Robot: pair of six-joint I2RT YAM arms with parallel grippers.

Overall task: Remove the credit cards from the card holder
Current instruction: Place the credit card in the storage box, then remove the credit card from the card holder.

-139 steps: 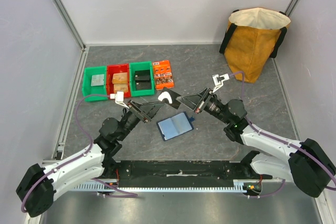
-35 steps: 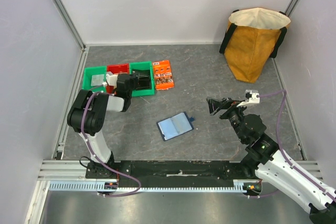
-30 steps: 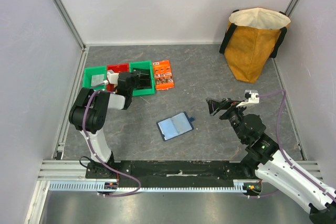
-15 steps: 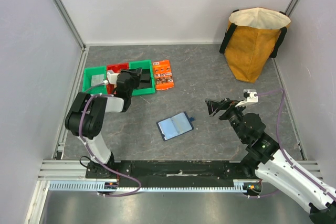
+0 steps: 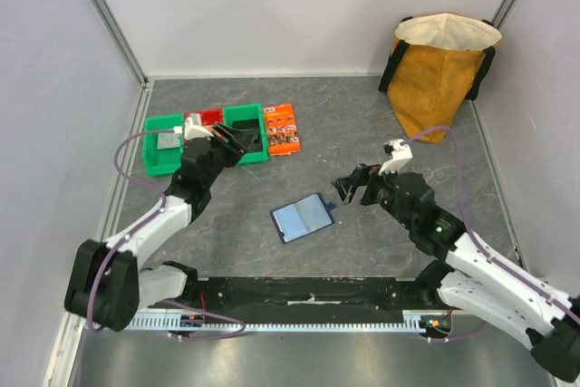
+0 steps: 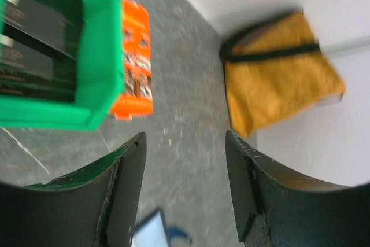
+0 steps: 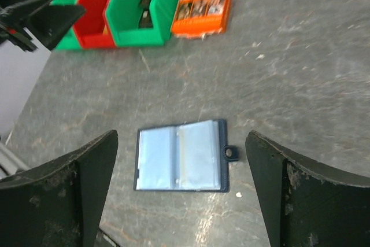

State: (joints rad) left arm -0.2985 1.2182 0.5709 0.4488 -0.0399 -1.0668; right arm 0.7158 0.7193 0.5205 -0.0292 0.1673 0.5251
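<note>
— Between the two arms, on the grey mottled surface [image 5: 381, 124], what is lying there?

— It is the small dark navy folding card holder [image 5: 303, 217] with pale blue clear plastic sleeves. It lies opened flat, sleeves upward, and its little closing tab [image 7: 231, 152] points toward the right arm.

— Why open like this, do you think?

— I suppose so that the sleeve mouths are free to reach from above. If it were closed, no tool could come to the credit cards.

— Do you see the cards?

— Not surely in the holder. The sleeves look pale and a little milky, two pages side by side, and I cannot tell what is inside. Some cards lie outside the holder, in the bins.

— And the right tool [image 5: 348, 185]?

— It hovers near the tab side of the holder, apart from it, with jaws spread wide and holding nothing. Its wrist view looks down with the holder between the two fingers, so I judge it is lined up for an approach.

— The left tool [image 5: 231, 140]?

— Partly open and empty. It is above the green plastic bin [image 7: 141, 39] beside the orange printed packet [image 5: 282, 130], well apart from the holder. Perhaps it stands out of the way, or the bins are meant for the cards. This is only my guess.

— So the task?

— Judging from this, nothing is grasped yet.
</note>
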